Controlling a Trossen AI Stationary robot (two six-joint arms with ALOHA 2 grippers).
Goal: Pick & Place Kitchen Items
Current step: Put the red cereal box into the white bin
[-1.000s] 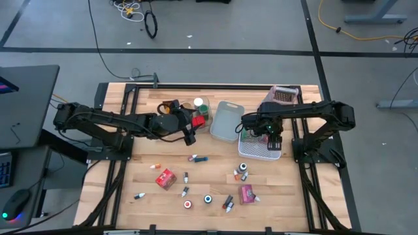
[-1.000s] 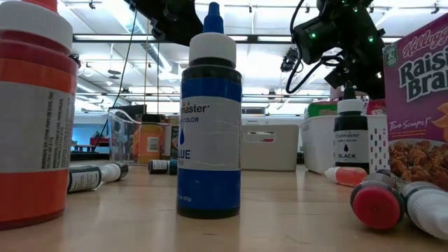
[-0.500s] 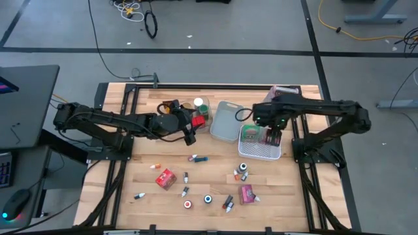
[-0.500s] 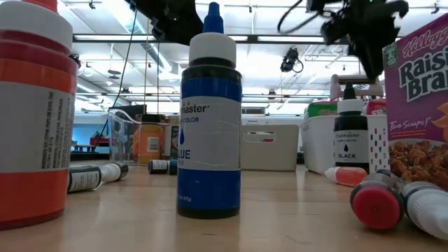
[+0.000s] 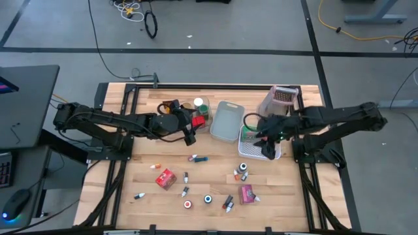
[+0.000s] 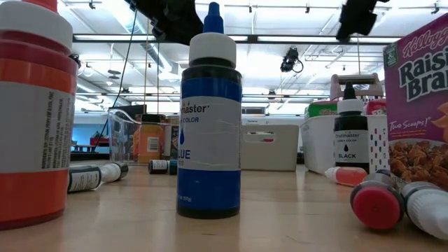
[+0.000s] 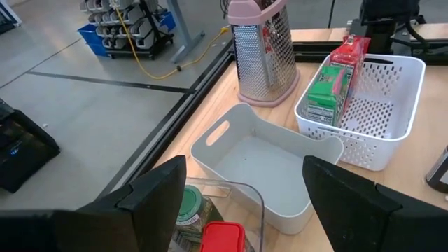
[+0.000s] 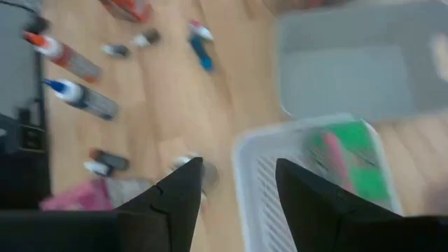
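Note:
My left gripper (image 5: 190, 134) hangs open and empty at the clear bin (image 5: 201, 115), which holds a red-capped thing (image 7: 222, 236) and a green-lidded jar (image 7: 187, 208). My right gripper (image 5: 268, 151) is open and empty above the near part of the white perforated basket (image 5: 251, 151). In its wrist view the right gripper (image 8: 234, 192) looks down on that basket (image 8: 280, 203). A green box (image 7: 327, 96) and a red box (image 7: 348, 57) stand on end inside the basket (image 7: 392, 140). A red box (image 5: 166, 177), a pink box (image 5: 246, 193) and several small bottles (image 5: 242, 172) rest on the near half of the table.
The grey bin (image 5: 226, 121) sits between the clear bin and the white basket. A pink grater (image 5: 282, 96) stands by the far edge. In the low view a blue bottle (image 6: 210, 119), a black bottle (image 6: 350, 136), an orange jar (image 6: 35, 112) and a cereal box (image 6: 420, 105) stand close.
My right gripper has risen out of the white basket, climbing up past the black bottle in the low view, and has shifted toward the basket's near side. The green box now shows uncovered in the basket.

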